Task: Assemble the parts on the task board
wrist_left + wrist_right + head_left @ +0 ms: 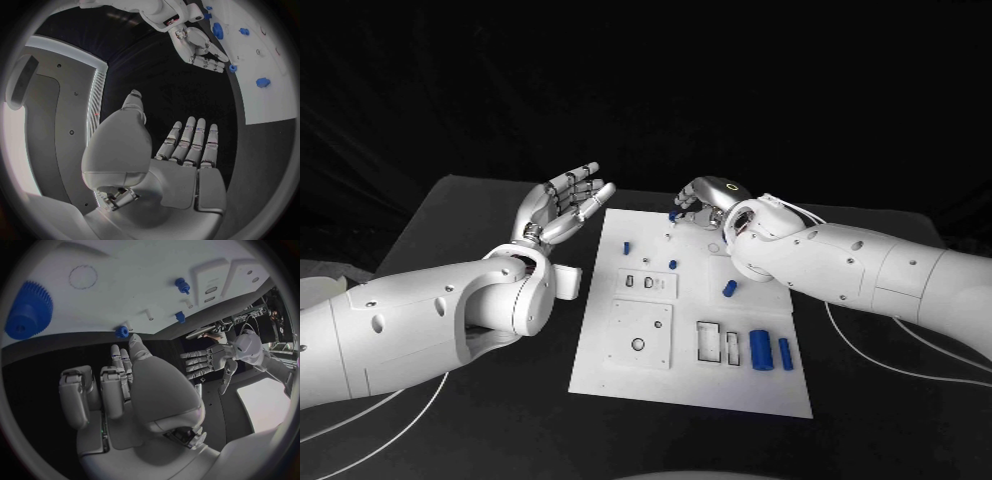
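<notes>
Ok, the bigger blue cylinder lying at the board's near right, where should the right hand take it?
Pinch the large blue cylinder across its middle, coming straight down from above. It lies flat on the task board, with a smaller blue cylinder close beside it, so fingers likely fit best on its long sides. The right hand is at the far edge.
</notes>
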You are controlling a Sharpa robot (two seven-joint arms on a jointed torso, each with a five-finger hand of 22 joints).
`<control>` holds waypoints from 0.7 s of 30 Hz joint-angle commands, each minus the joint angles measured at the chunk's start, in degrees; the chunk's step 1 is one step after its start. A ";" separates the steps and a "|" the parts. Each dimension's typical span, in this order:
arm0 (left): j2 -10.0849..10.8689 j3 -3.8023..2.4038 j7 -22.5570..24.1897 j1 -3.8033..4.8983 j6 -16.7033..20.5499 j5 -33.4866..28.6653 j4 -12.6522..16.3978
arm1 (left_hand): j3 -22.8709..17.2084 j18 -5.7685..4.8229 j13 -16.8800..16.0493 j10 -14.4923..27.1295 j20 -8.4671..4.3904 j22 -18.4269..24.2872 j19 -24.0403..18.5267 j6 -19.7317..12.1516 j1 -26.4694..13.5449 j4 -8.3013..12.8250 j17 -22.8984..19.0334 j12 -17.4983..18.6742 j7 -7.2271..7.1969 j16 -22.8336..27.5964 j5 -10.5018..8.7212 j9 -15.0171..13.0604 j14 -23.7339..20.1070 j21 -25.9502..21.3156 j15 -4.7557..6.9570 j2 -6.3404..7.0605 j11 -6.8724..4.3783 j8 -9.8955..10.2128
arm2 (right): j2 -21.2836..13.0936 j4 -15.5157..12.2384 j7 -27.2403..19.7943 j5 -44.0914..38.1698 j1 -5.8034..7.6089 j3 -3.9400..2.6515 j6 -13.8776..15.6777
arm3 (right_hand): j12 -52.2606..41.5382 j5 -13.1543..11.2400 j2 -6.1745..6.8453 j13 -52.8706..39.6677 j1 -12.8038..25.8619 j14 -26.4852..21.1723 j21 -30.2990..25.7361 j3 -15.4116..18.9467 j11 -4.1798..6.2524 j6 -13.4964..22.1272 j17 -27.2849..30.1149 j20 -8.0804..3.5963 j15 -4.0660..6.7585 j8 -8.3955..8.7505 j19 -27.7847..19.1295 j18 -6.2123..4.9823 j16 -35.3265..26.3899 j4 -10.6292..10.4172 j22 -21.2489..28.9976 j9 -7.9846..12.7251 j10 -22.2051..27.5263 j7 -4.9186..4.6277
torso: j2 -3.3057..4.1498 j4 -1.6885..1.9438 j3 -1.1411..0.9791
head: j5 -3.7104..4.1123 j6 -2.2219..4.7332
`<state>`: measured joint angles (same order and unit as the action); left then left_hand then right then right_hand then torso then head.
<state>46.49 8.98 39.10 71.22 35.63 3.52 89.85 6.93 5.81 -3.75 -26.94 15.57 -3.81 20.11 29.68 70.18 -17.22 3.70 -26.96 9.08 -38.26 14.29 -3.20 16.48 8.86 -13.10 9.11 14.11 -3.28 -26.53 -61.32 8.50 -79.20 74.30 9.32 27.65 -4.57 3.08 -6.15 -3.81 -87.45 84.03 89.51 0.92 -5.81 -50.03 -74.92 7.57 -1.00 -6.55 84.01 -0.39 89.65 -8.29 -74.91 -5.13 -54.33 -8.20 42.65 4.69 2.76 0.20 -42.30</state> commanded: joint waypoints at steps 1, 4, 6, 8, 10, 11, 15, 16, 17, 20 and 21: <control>-0.18 -0.03 1.13 0.09 -0.37 0.42 -0.02 | -0.47 1.02 0.02 -0.46 0.10 0.10 -0.50 0.40 0.04 0.00 0.08 0.09 6.95 -0.08 -0.18 -0.08 -0.13 -0.19 0.08 -0.38 -0.07 -0.40 | 0.14 0.84 -2.25 -0.10 -0.02 -0.02 5.48 | -0.34 -0.28 -0.85 0.10 0.01 5.79 -0.26 -0.45 0.05 -1.01 -14.25 -0.39 0.07 -0.41 4.76 -0.06 0.12 -0.04 -13.50 -0.10 -0.74 0.29 | 0.06 0.02 0.03 | 0.01 0.39; -0.23 -0.03 1.11 0.09 -0.38 0.42 -0.14 | -0.63 1.02 0.02 -0.47 0.11 0.11 -0.54 0.45 0.08 0.00 0.08 0.09 6.96 -0.11 -0.25 -0.08 -0.12 -0.18 0.06 -0.60 -0.06 -0.41 | 0.31 1.33 -2.62 0.01 0.00 -0.03 5.71 | -0.25 -0.27 -1.20 0.15 -0.18 5.81 -0.26 -0.81 -0.03 -2.14 -14.37 -0.21 -0.17 -0.63 4.77 -0.06 0.15 -0.11 -13.51 -0.17 -1.31 1.14 | 0.08 0.01 0.01 | 0.02 0.25; -0.27 -0.03 1.10 0.09 -0.38 0.42 -0.23 | -0.68 1.02 0.02 -0.48 0.12 0.11 -0.56 0.47 0.09 0.00 0.07 0.09 6.96 -0.12 -0.27 -0.08 -0.11 -0.18 0.06 -0.67 -0.06 -0.41 | 0.46 1.65 -2.66 0.04 0.04 -0.04 5.40 | -0.18 -0.28 -1.37 0.17 -0.20 5.84 -0.24 -0.99 -0.19 -2.62 -14.49 -0.07 -0.37 -0.67 4.81 -0.04 0.19 -0.22 -13.55 -0.17 -1.62 1.72 | 0.07 -0.01 0.04 | 0.06 0.19; -0.33 -0.03 1.08 0.09 -0.37 0.42 -0.35 | -0.68 1.02 0.02 -0.48 0.12 0.11 -0.56 0.47 0.09 0.00 0.07 0.09 6.96 -0.12 -0.27 -0.08 -0.11 -0.18 0.06 -0.67 -0.06 -0.41 | 0.71 2.17 -2.57 0.12 0.11 -0.06 4.73 | -0.09 -0.28 -1.59 0.18 -0.18 5.88 -0.24 -1.16 -0.33 -3.12 -14.66 0.08 -0.52 -0.68 4.82 -0.04 0.23 -0.37 -13.57 -0.16 -1.92 2.23 | 0.05 -0.01 0.08 | 0.10 0.23; -0.38 -0.03 1.06 0.09 -0.37 0.42 -0.43 | -0.68 1.02 0.02 -0.48 0.12 0.11 -0.56 0.47 0.09 0.00 0.07 0.09 6.96 -0.12 -0.27 -0.08 -0.11 -0.18 0.06 -0.67 -0.06 -0.41 | 1.02 2.79 -2.44 0.21 0.19 -0.08 3.89 | -0.06 -0.29 -1.87 0.18 -0.14 5.91 -0.22 -1.35 -0.36 -3.67 -14.79 0.16 -0.54 -0.76 4.85 -0.03 0.27 -0.55 -13.61 -0.18 -2.27 2.49 | 0.04 -0.04 0.06 | 0.08 0.44; -0.41 -0.04 1.05 0.09 -0.38 0.42 -0.47 | -0.68 1.02 0.02 -0.48 0.12 0.11 -0.56 0.47 0.09 0.00 0.07 0.09 6.96 -0.12 -0.27 -0.08 -0.11 -0.18 0.06 -0.67 -0.06 -0.41 | 1.23 3.18 -2.34 0.26 0.25 -0.11 3.38 | -0.03 -0.29 -2.03 0.19 -0.15 5.93 -0.21 -1.46 -0.30 -3.94 -14.89 0.15 -0.43 -0.80 4.87 -0.02 0.30 -0.63 -13.63 -0.19 -2.42 2.53 | 0.06 -0.04 0.07 | 0.02 0.52; -0.52 -0.05 1.02 0.10 -0.38 0.42 -0.55 | -0.68 1.02 0.02 -0.48 0.12 0.11 -0.56 0.47 0.09 0.00 0.07 0.09 6.96 -0.12 -0.27 -0.08 -0.11 -0.18 0.06 -0.67 -0.06 -0.41 | 2.00 4.61 -1.88 0.36 0.52 -0.20 1.13 | 0.15 -0.29 -2.57 0.21 -0.41 5.96 -0.22 -2.03 0.71 -5.11 -15.05 -0.44 0.60 -0.92 4.85 -0.04 0.34 -0.84 -13.61 -0.22 -3.15 2.12 | 0.08 0.05 0.08 | 0.03 0.73; -0.54 -0.06 1.01 0.10 -0.39 0.42 -0.56 | -0.68 1.02 0.02 -0.48 0.12 0.11 -0.56 0.47 0.09 0.00 0.07 0.09 6.96 -0.12 -0.27 -0.08 -0.11 -0.18 0.06 -0.67 -0.06 -0.41 | 2.18 4.95 -1.75 0.37 0.59 -0.23 0.51 | 0.17 -0.29 -2.68 0.21 -0.46 5.97 -0.22 -2.16 0.90 -5.35 -15.08 -0.63 0.80 -0.94 4.85 -0.04 0.35 -0.90 -13.62 -0.23 -3.37 2.11 | 0.09 0.07 0.09 | 0.01 0.76; -0.57 -0.07 1.01 0.10 -0.38 0.42 -0.57 | -0.68 1.02 0.02 -0.48 0.12 0.11 -0.56 0.47 0.09 0.00 0.07 0.09 6.96 -0.12 -0.27 -0.08 -0.11 -0.18 0.06 -0.67 -0.06 -0.41 | 2.35 5.26 -1.59 0.38 0.66 -0.25 -0.11 | 0.17 -0.29 -2.83 0.21 -0.52 5.97 -0.21 -2.32 1.08 -5.62 -15.08 -0.84 1.01 -0.96 4.87 -0.03 0.35 -0.97 -13.64 -0.24 -3.67 2.14 | 0.07 0.09 0.08 | 0.00 0.76; -0.61 -0.11 0.98 0.13 -0.37 0.42 -0.58 | -0.68 1.02 0.02 -0.48 0.12 0.11 -0.56 0.47 0.09 0.00 0.07 0.09 6.96 -0.12 -0.27 -0.08 -0.11 -0.18 0.06 -0.67 -0.06 -0.41 | 2.82 6.13 -1.09 0.42 0.84 -0.31 -1.95 | 0.17 -0.29 -2.88 0.21 -0.68 5.97 -0.23 -2.58 1.40 -6.21 -15.08 -1.27 1.39 -0.99 4.85 -0.04 0.35 -1.07 -13.61 -0.25 -4.41 2.23 | 0.09 0.10 0.07 | -0.07 0.81; -0.63 -0.13 0.97 0.17 -0.35 0.42 -0.59 | -0.68 1.02 0.02 -0.48 0.12 0.11 -0.56 0.47 0.09 0.01 0.07 0.09 6.97 -0.12 -0.27 -0.08 -0.11 -0.18 0.06 -0.67 -0.06 -0.41 | 3.05 6.57 -0.83 0.51 0.91 -0.35 -2.93 | 0.22 -0.30 -2.74 0.22 -0.66 5.97 -0.24 -2.57 1.47 -6.36 -15.08 -1.40 1.50 -0.96 4.85 -0.04 0.35 -1.13 -13.61 -0.24 -4.59 2.26 | 0.09 0.08 0.05 | -0.12 0.82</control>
<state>46.00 8.92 39.10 71.26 35.62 3.53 89.19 6.46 5.81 -3.75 -26.94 15.79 -3.76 19.89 29.90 70.23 -17.23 3.70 -26.96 9.30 -38.26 14.29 -3.20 16.48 8.86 -13.10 9.06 14.11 -3.51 -23.67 -55.12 7.07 -78.61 75.13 9.00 28.71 -4.57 3.08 -8.59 -3.65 -88.23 84.01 89.51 -1.32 -4.26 -55.96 -74.91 6.54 0.01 -7.30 84.01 -0.39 89.65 -9.27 -74.95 -5.32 -58.42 -5.99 42.73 4.73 2.83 0.14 -41.53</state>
